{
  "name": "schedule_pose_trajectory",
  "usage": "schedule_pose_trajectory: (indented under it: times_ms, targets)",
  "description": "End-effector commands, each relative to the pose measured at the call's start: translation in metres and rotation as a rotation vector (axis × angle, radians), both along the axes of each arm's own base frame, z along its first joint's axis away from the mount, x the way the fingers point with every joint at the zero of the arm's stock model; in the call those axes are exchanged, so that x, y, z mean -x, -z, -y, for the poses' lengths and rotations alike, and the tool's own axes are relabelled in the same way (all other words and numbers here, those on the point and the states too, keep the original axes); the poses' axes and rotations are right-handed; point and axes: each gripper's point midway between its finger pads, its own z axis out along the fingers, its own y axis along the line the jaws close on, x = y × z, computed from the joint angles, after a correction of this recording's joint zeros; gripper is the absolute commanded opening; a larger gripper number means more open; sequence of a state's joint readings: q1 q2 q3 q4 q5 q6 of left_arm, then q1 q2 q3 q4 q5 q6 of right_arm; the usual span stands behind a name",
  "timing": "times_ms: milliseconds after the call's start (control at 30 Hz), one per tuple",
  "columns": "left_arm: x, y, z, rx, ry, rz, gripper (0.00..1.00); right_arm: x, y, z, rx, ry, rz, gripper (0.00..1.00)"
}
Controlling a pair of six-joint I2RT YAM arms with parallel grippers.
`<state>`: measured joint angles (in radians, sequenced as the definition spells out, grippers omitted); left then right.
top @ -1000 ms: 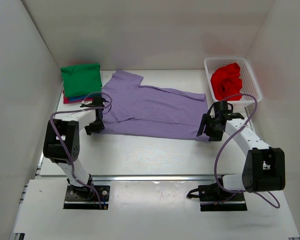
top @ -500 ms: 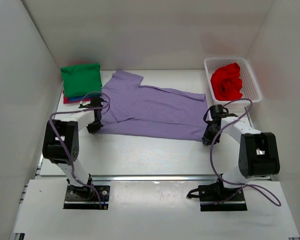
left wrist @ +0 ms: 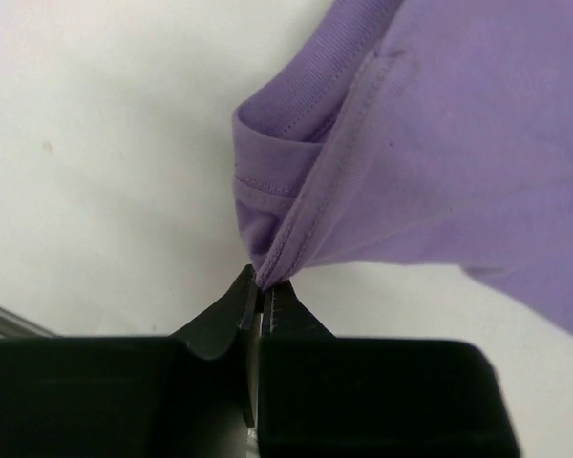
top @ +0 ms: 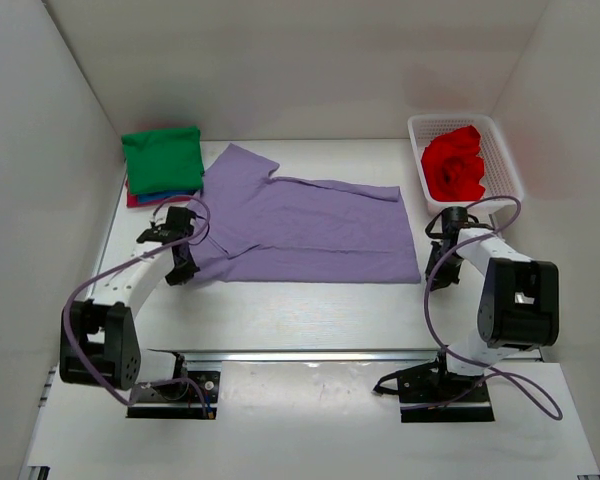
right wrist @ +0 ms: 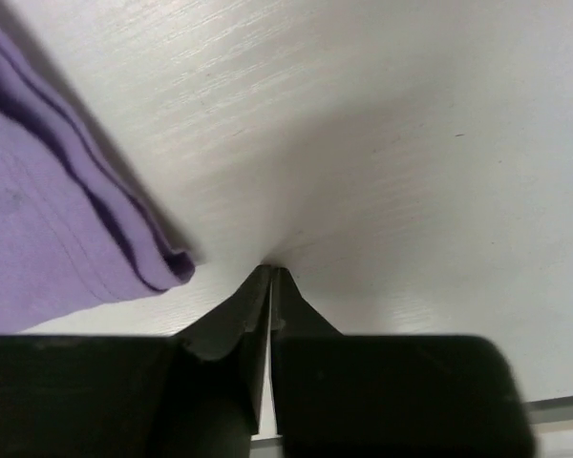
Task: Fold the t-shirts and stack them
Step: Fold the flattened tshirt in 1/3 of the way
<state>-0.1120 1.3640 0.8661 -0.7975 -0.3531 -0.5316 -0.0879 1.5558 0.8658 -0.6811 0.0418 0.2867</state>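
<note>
A lavender t-shirt (top: pixel 300 225) lies spread flat across the middle of the table. My left gripper (top: pixel 186 271) is shut on its near left corner; in the left wrist view the hem (left wrist: pixel 267 253) bunches into the closed tips (left wrist: pixel 265 286). My right gripper (top: pixel 436 279) is shut on nothing. Its tips (right wrist: pixel 270 273) rest on bare table just right of the shirt's near right corner (right wrist: pixel 162 267). A folded green t-shirt (top: pixel 162 158) tops a stack at the back left, with blue and red edges (top: pixel 148 198) showing beneath. A crumpled red t-shirt (top: pixel 453 165) fills the basket.
The white lattice basket (top: pixel 504 160) stands at the back right against the right wall. White walls enclose the table on three sides. A metal rail (top: pixel 300 355) runs along the near edge, in front of both arm bases.
Both grippers have closed, the left on the shirt's corner, the right on nothing. The left arm drew back toward me and the shirt's near edge now lies straighter.
</note>
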Motion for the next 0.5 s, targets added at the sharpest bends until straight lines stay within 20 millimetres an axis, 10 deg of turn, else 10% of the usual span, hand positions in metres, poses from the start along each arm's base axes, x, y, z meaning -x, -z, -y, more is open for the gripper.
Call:
schedule_pose_trajectory:
  times_ms: [0, 167, 467]
  targets:
    - [0.04, 0.003, 0.01, 0.026, 0.051, -0.078, 0.0, 0.008, -0.007, -0.007, -0.024, -0.051, 0.018, 0.05]
    - [0.052, 0.005, 0.009, 0.046, 0.034, -0.034, 0.0, -0.006, -0.016, -0.037, -0.1, -0.07, 0.1, 0.44]
    - [0.05, 0.004, 0.011, 0.028, 0.045, -0.031, 0.0, -0.032, -0.012, -0.041, -0.134, 0.023, 0.182, 0.47]
